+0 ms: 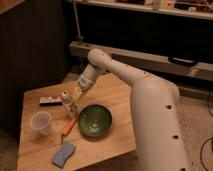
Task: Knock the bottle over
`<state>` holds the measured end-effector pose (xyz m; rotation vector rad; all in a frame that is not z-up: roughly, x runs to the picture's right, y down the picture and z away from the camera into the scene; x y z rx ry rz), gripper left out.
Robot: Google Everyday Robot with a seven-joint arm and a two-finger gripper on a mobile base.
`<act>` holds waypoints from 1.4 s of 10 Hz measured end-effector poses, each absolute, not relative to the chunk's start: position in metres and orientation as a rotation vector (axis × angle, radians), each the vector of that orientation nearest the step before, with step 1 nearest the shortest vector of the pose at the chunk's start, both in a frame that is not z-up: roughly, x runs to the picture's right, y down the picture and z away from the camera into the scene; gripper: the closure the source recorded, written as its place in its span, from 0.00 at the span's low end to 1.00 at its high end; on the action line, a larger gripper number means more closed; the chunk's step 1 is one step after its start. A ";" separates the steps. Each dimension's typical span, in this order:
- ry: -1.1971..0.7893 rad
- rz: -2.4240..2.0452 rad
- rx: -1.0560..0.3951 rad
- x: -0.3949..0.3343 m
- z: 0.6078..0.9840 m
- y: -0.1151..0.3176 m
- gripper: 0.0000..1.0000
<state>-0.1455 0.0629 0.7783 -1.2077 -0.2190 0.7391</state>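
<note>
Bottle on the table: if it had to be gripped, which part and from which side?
Take the bottle across its slim body below the narrower neck, likely from the side of the green bowl: the gripper sits close beside it there, while the black object lies on the other side.

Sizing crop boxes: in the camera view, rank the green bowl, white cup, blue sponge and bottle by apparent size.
1. green bowl
2. white cup and blue sponge: they look alike, and the sponge lies nearer the camera, so unranked
3. bottle, smallest, with the gripper close beside it
</note>
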 end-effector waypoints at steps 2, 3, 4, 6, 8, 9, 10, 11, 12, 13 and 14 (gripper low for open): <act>-0.190 0.784 -1.089 -0.136 0.772 0.053 1.00; -0.186 0.803 -1.034 -0.135 0.768 0.040 1.00; -0.179 0.830 -0.981 -0.127 0.765 0.029 1.00; -0.187 0.872 -0.919 -0.116 0.765 0.012 1.00; -0.209 0.890 -0.902 -0.112 0.774 -0.003 1.00; -0.218 0.895 -0.906 -0.111 0.782 -0.009 1.00; -0.234 0.892 -0.916 -0.119 0.794 -0.017 1.00; -0.239 0.886 -0.929 -0.130 0.804 -0.021 1.00; -0.245 0.878 -0.945 -0.142 0.813 -0.023 1.00; -0.255 0.867 -0.973 -0.156 0.827 -0.025 1.00; -0.261 0.851 -1.000 -0.167 0.834 -0.024 1.00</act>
